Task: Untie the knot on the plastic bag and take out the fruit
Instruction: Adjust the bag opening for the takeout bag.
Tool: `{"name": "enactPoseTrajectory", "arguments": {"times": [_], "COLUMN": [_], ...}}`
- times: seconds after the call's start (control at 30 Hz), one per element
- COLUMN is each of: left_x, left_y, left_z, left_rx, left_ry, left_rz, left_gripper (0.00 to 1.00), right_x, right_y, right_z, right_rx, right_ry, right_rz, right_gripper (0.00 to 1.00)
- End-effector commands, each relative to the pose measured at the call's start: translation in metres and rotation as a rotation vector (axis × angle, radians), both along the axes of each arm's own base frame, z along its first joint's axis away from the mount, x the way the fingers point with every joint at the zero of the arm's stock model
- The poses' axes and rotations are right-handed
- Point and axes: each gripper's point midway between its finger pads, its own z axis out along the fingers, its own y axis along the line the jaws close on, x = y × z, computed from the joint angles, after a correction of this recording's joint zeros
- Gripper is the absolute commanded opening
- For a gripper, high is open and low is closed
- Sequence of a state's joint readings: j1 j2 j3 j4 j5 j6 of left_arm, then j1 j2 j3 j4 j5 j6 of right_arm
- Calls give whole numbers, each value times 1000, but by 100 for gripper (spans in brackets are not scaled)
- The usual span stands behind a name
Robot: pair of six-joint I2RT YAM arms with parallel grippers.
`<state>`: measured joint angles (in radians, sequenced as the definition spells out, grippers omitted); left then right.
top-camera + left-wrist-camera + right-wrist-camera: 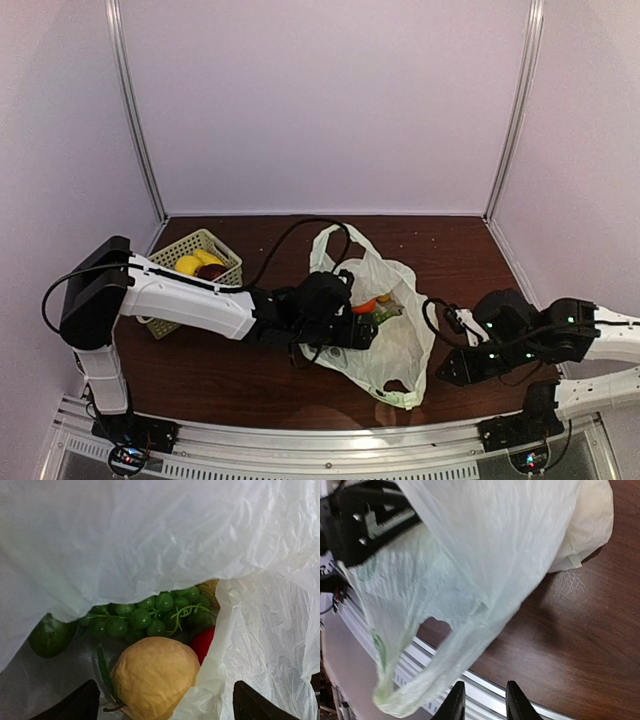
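Our left pincer (pixel 164 704) stands spread wide inside the plastic bag (pixel 150 535), with a peach-coloured fruit (pixel 152 677) between its fingers and green grapes (pixel 145 615) just beyond. Our right pincer (pixel 482 692) is parted slightly and empty, a bag handle (pixel 437 667) just left of its tips.

The top external camera is looking down from above the near edge over the dark brown surface (pixel 220 385). Both wrist cameras are sitting close to the thin crinkly pale translucent plastic bag (pixel 400 340), left peering inside, right facing its outside. All 3 are sharing it.
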<state>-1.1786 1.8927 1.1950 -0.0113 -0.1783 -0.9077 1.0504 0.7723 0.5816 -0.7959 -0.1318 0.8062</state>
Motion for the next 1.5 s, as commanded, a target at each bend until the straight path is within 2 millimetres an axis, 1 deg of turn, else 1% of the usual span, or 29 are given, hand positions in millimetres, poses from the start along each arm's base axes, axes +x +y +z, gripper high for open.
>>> {"name": "enactPoseTrajectory", "arguments": {"times": [0.0,0.07,0.1,0.17,0.23,0.27,0.33,0.4,0.5,0.6,0.7,0.77,0.8,0.93,1.07,1.23,1.27,1.47], "left_x": [0,-1,-1,1,4,6,11,13,16,18,17,17,17,16,15,13,14,12], "left_y": [-5,-1,1,5,8,9,12,14,18,22,28,30,30,34,37,39,39,39], "left_z": [16,23,28,34,37,39,39,39,38,37,30,28,27,23,19,16,16,15], "left_rx": [-70,-82,-88,-84,-85,-87,-88,-89,-89,-87,-58,-58,-57,-47,-45,-42,-42,-43], "left_ry": [3,-3,-9,-16,-15,-17,-19,-18,-15,-18,-6,-2,1,5,14,20,20,25], "left_rz": [-4,3,7,11,18,23,38,52,78,98,115,120,122,131,137,139,140,138], "left_gripper": [94,94,94,95,95,95,95,94,91,82,67,60,58,54,50,49,49,48], "right_x": [20,25,27,33,38,43,51,59,74,88,103,109,111,117,125,132,132,134], "right_y": [20,29,33,43,54,61,74,86,98,104,106,109,111,120,122,128,130,140], "right_z": [77,100,108,117,119,115,114,111,102,91,77,65,61,41,22,7,4,-9], "right_rx": [113,143,153,155,145,129,129,129,96,40,-5,-49,-63,-110,-199,-230,-233,-210], "right_ry": [-182,-231,-251,-278,-295,-299,-318,-338,-354,-369,-399,-405,-407,-408,-410,-418,-417,-399], "right_rz": [42,67,83,108,133,138,149,149,128,89,38,40,44,76,95,119,124,149], "right_gripper": [36,44,47,51,52,53,54,58,61,66,70,71,71,73,69,60,57,33]}}
